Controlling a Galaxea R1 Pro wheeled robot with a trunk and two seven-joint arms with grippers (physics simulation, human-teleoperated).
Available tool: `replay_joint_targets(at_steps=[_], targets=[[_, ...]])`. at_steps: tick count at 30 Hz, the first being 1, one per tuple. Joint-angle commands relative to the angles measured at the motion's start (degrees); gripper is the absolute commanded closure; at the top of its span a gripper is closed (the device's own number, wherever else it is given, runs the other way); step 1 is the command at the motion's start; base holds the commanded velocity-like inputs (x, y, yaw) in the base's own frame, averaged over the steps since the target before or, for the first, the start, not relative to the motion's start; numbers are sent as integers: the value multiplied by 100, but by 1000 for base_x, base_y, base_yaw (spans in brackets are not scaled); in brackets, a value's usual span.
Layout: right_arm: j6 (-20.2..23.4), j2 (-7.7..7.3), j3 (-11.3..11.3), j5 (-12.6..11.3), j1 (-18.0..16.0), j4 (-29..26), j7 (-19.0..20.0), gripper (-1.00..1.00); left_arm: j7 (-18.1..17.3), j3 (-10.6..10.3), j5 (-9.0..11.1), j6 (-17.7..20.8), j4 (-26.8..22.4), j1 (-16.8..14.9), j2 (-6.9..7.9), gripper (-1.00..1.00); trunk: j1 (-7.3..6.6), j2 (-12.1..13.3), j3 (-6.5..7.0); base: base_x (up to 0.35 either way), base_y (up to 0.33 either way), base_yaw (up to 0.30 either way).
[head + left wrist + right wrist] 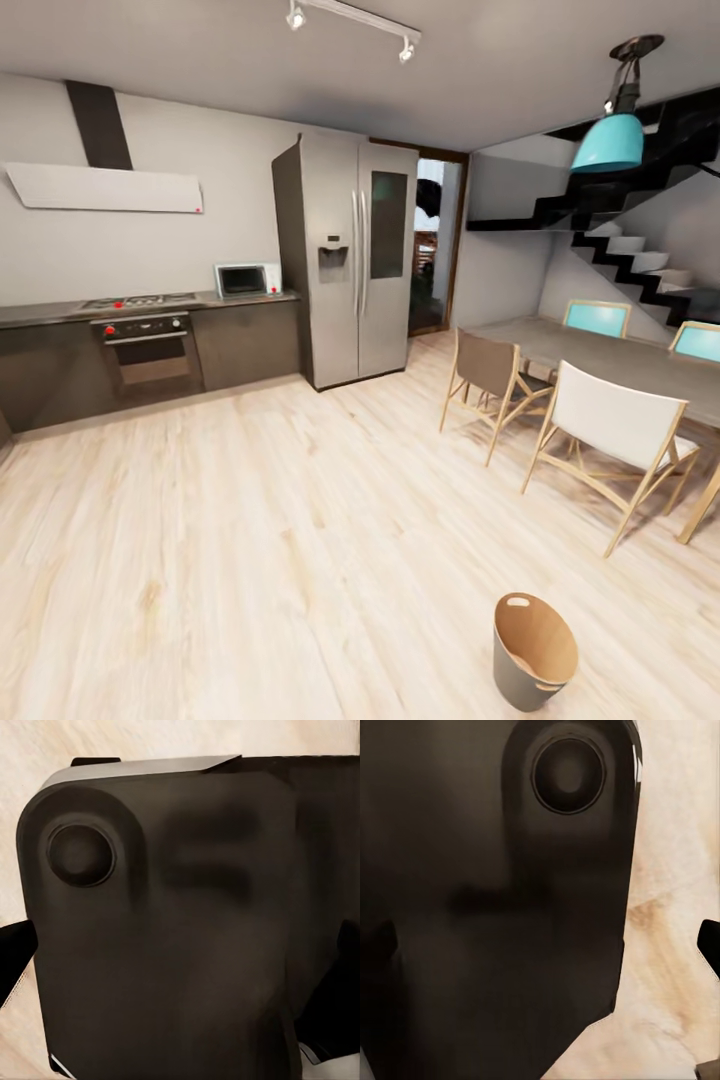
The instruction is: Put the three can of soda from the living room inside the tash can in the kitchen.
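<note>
I am in the kitchen, on its pale plank floor (250, 540). The tash can (512, 672), a small grey tapered bucket with a brown inside and an oval handle slot near the rim, stands upright on the floor close in front of me, to the right. The cans of soda are out of view. In the left wrist view a dark rounded part of the robot (172, 930) sits right before the camera, and the right wrist view has a similar dark part (487, 907). Pale floor shows past both. Small black slivers at the edges of these views do not reveal the fingers' state.
Dark cabinets with an oven (148, 352) and a microwave (243, 279) line the far left wall. A steel fridge (350, 260) stands beside a doorway (435, 245). At the right are a dining table (600, 350), chairs (610, 420) and a staircase (630, 255).
</note>
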Motion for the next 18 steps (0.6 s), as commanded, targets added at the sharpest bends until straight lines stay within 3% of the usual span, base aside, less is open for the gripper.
replay_joint_targets(at_steps=[1,18], targets=[[0,0,0,0,0,0,0,-100,0,0,-2,0,0,0,-1,-100,0,0,0,301,11,-31],[0,7,12,5,0,0,0,-100,0,0,-9,-34,-2,0,-2,-100,0,0,0,315,-38,-138]])
